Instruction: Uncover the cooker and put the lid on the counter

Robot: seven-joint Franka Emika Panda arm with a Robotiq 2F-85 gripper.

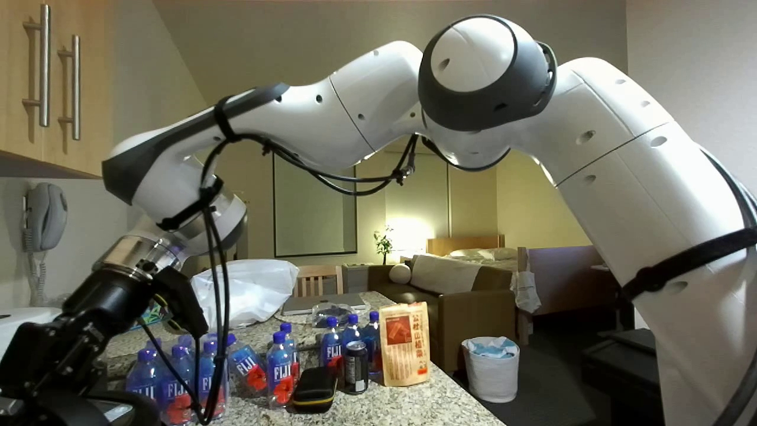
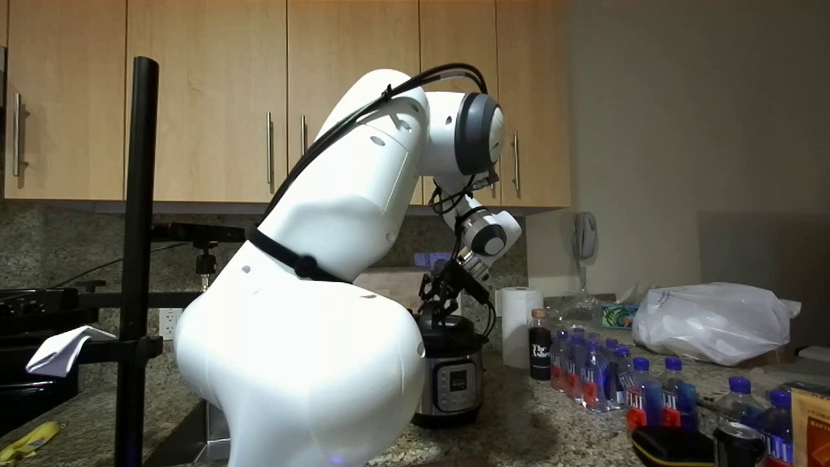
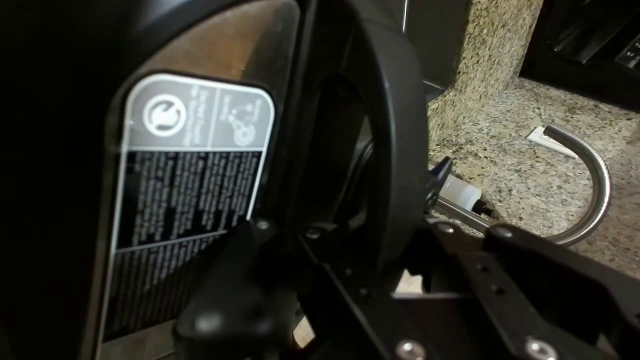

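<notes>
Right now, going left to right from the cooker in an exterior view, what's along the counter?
Cooker → paper towel roll → dark bottle → black case → can → tan packet, all on the counter. Blue-capped bottles and white bag overlap that span, so left out.

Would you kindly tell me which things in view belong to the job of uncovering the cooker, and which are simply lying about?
Part of the job: cooker, lid, counter.

Just lying about: blue-capped bottles, paper towel roll, white plastic bag, drink can, black case, printed packet.
</notes>
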